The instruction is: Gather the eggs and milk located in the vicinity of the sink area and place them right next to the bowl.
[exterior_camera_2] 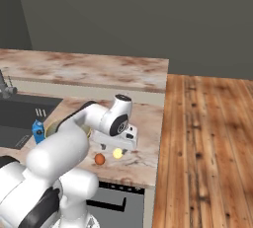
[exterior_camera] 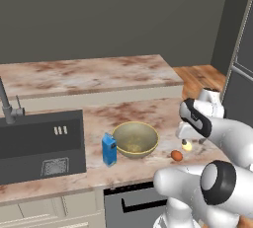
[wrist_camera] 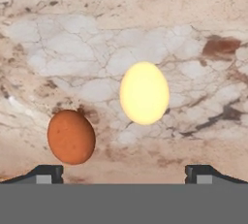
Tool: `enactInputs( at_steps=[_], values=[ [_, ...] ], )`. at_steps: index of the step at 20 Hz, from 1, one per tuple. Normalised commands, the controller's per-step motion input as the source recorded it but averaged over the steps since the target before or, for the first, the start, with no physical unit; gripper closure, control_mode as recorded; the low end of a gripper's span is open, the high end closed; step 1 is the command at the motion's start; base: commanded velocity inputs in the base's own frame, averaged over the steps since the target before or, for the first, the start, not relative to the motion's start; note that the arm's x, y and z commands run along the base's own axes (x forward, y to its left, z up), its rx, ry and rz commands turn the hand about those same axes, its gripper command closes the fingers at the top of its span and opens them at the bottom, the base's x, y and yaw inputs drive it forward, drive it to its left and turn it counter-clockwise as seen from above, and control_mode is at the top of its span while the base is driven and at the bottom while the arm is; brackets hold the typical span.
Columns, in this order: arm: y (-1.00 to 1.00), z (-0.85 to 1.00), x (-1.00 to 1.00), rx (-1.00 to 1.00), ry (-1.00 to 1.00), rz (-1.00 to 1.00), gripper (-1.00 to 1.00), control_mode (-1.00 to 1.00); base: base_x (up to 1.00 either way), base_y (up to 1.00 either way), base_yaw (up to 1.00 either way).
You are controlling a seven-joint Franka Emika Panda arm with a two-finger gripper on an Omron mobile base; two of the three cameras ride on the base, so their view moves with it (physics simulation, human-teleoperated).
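Spread wide and empty, the gripper [wrist_camera: 124,172] hangs over two eggs on the marbled counter [wrist_camera: 72,48]: one pale yellow oval egg [wrist_camera: 144,92], long axis upright at frame centre, and one reddish-brown egg [wrist_camera: 71,136] lower left, apart. Both lie right of one olive bowl [exterior_camera: 135,138] and one blue gabled milk carton [exterior_camera: 109,149], standing upright.

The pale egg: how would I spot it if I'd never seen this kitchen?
Find the marble counter with the black sink, then the wide olive bowl to the sink's right. Beyond the bowl two eggs lie apart under the gripper. The pale egg is cream-yellow; the brown egg beside it is reddish.
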Motion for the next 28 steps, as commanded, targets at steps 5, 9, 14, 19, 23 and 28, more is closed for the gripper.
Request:
enactInputs(
  at_steps=[5, 9, 14, 19, 23, 28],
  values=[
    [0.0, -0.17, 0.15, -0.01, -0.04, 0.0, -1.0, -1.0, 0.0, 0.0, 0.0],
    [0.0, -0.13, 0.15, -0.01, -0.02, 0.0, -1.0, -1.0, 0.0, 0.0, 0.0],
    [0.0, -0.15, 0.16, -0.02, 0.0, 0.0, -1.0, -1.0, 0.0, 0.0, 0.0],
    [0.0, -0.16, 0.15, -0.04, 0.0, 0.0, -1.0, -1.0, 0.0, 0.0, 0.0],
    [-0.04, -0.15, 0.14, -0.03, 0.0, 0.0, -1.0, -1.0, 0.0, 0.0, 0.0],
    [-0.07, -0.12, 0.05, -0.02, 0.0, 0.0, -1.0, -1.0, 0.0, 0.0, 0.0]
  ],
)
